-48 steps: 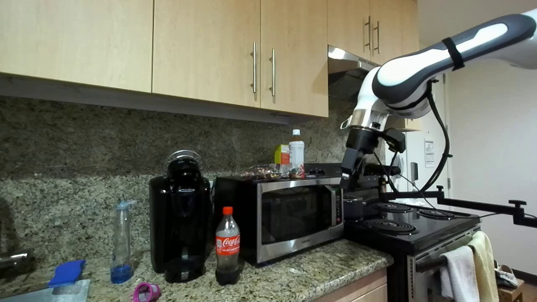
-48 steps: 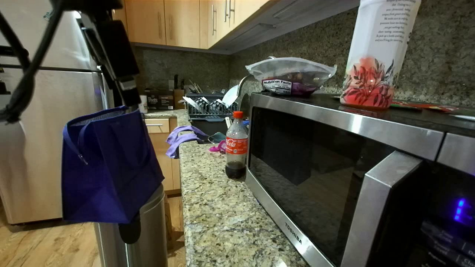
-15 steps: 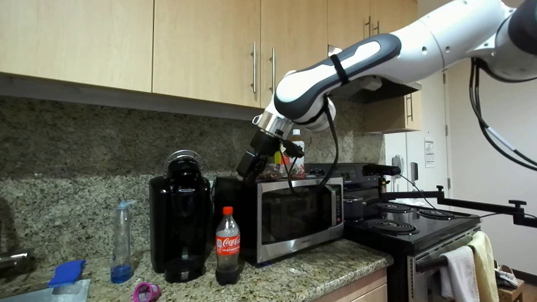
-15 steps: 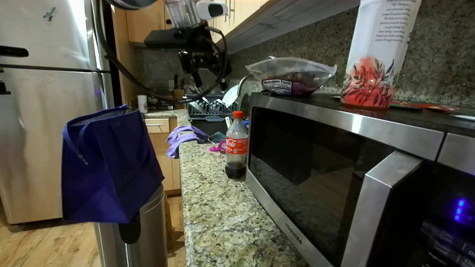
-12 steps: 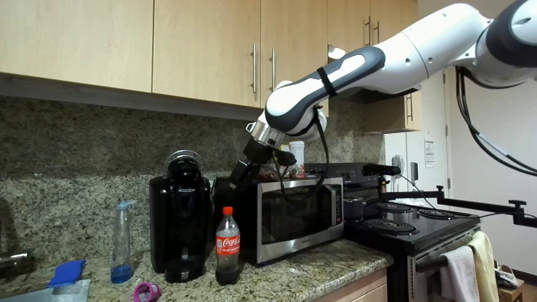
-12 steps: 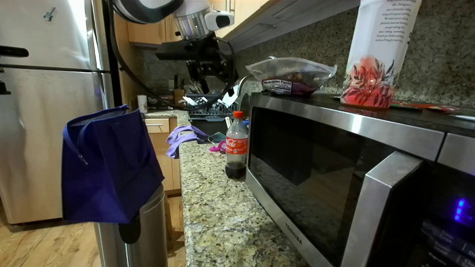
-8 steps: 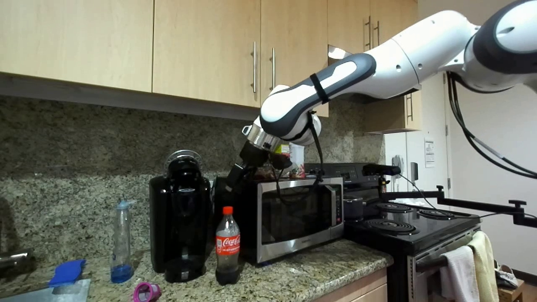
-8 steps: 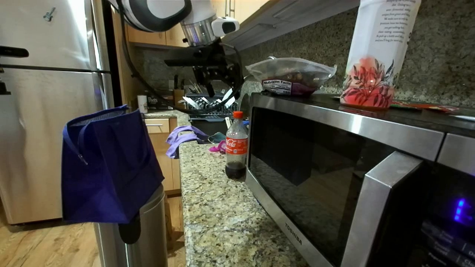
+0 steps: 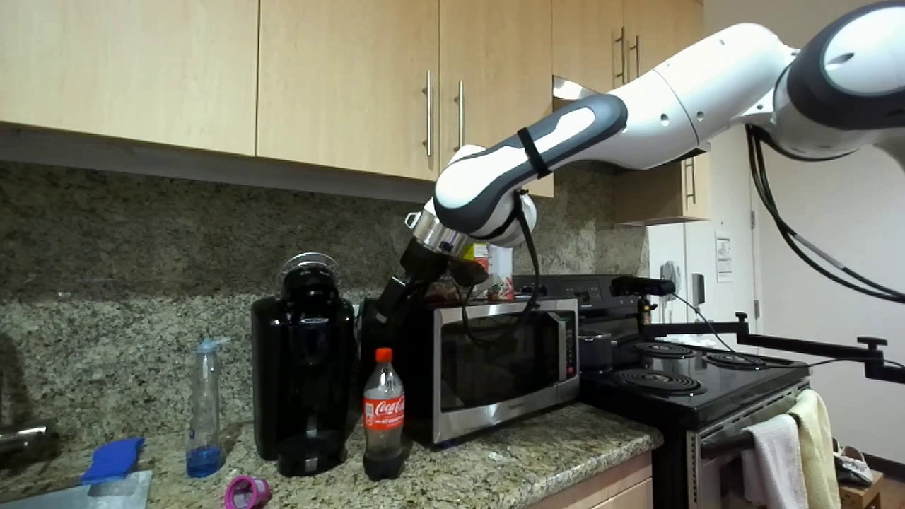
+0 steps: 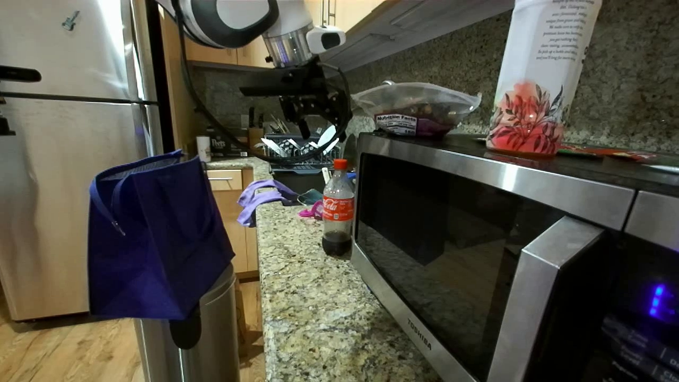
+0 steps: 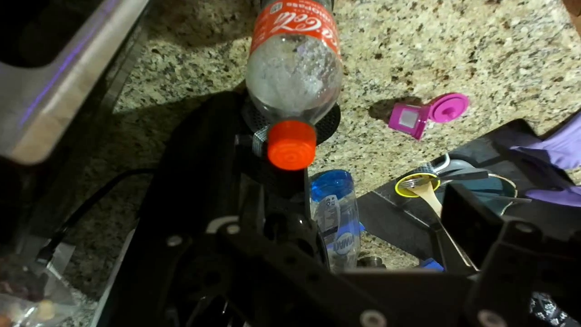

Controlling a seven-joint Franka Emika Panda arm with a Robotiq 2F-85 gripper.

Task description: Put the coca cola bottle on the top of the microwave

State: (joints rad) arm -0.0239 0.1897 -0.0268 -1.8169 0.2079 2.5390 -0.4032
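- I see the cola bottle [image 9: 384, 413] on the counter [image 9: 495, 470], beside the microwave [image 9: 505, 360].
- The robot's hand [image 11: 358, 202] is spread wide, with nothing in it.
- Grab, lift, put on top: all left, I'd say.

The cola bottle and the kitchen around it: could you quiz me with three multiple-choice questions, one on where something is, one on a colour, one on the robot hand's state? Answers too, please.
1. Where is the coca cola bottle relative to the microwave?
A. Inside it
B. Beside it
C. On top of it

2. What colour is the large bag?
A. Yellow
B. Green
C. Blue

3. How is the gripper, the robot's hand?
A. Open, holding nothing
B. Shut on the bottle
C. Shut on the bag

1 B: it stands on the counter next to the microwave.
2 C: its sides look dark blue.
3 A: its fingers stand apart in the wrist view, gripping nothing.
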